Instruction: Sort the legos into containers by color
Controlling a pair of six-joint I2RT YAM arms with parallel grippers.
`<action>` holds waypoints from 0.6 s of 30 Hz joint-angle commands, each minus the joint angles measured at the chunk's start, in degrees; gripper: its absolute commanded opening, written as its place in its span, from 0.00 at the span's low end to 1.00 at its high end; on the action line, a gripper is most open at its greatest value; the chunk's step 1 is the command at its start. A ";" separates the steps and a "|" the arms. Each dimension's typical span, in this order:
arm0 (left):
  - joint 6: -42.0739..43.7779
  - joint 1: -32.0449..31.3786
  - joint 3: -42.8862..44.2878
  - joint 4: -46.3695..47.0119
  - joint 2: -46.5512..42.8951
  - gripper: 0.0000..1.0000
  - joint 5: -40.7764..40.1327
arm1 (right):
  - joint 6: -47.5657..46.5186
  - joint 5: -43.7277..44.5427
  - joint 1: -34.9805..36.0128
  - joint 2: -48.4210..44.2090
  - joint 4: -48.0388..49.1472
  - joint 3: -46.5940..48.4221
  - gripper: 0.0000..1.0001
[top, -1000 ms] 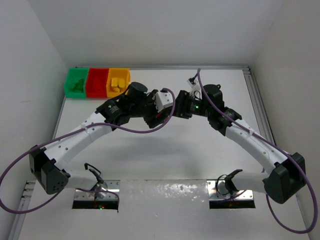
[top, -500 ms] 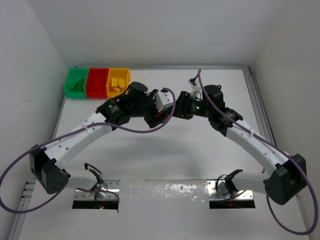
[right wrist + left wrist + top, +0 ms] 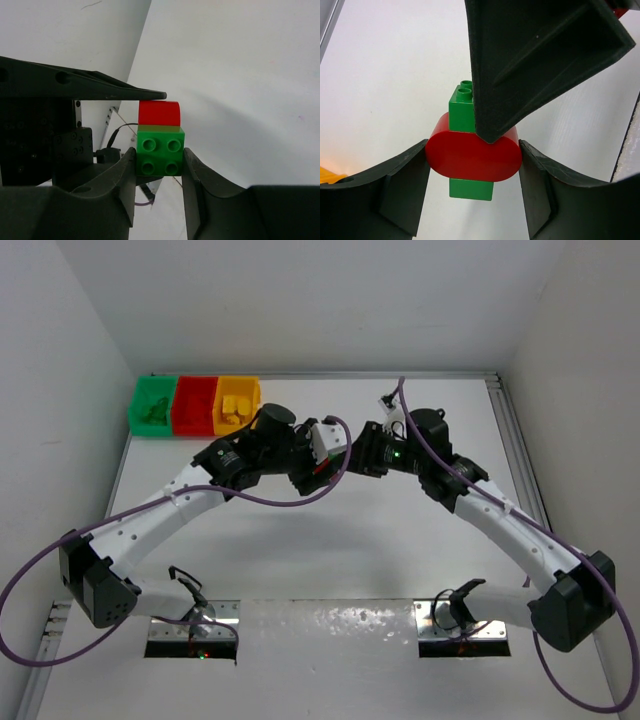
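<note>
Left pincer (image 3: pixel 472 156) clamps the red oval piece (image 3: pixel 470 162) at 9 and 3 o'clock; right pincer (image 3: pixel 159 162) clamps the attached green brick (image 3: pixel 160 152), apparently for separation.

Stacked legos (image 3: pixel 159 150) between both pairs of jaws; containers (image 3: pixel 192 426) far left

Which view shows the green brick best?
Right wrist: the green brick faces the lens, four studs visible, clamped in the right pincer. Left wrist shows only its ends behind the red piece. Top view: too small and hidden to make out.
</note>
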 commanded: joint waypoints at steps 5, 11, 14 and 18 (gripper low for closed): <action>3.11 -0.06 -5.25 -0.45 -1.61 0.00 -3.25 | -6.95 9.90 -0.18 -3.33 -10.26 6.01 0.00; 3.82 -0.06 -13.34 0.34 -3.63 0.00 -6.61 | -6.53 12.03 -8.96 -7.99 -14.77 3.39 0.00; 2.86 -0.06 -15.19 1.22 -3.37 0.00 -6.87 | -7.05 10.54 -9.06 -7.73 -14.77 3.47 0.00; 0.49 -0.06 -18.53 1.31 1.35 0.00 -10.02 | -7.14 9.83 -9.06 -6.59 -15.56 3.12 0.00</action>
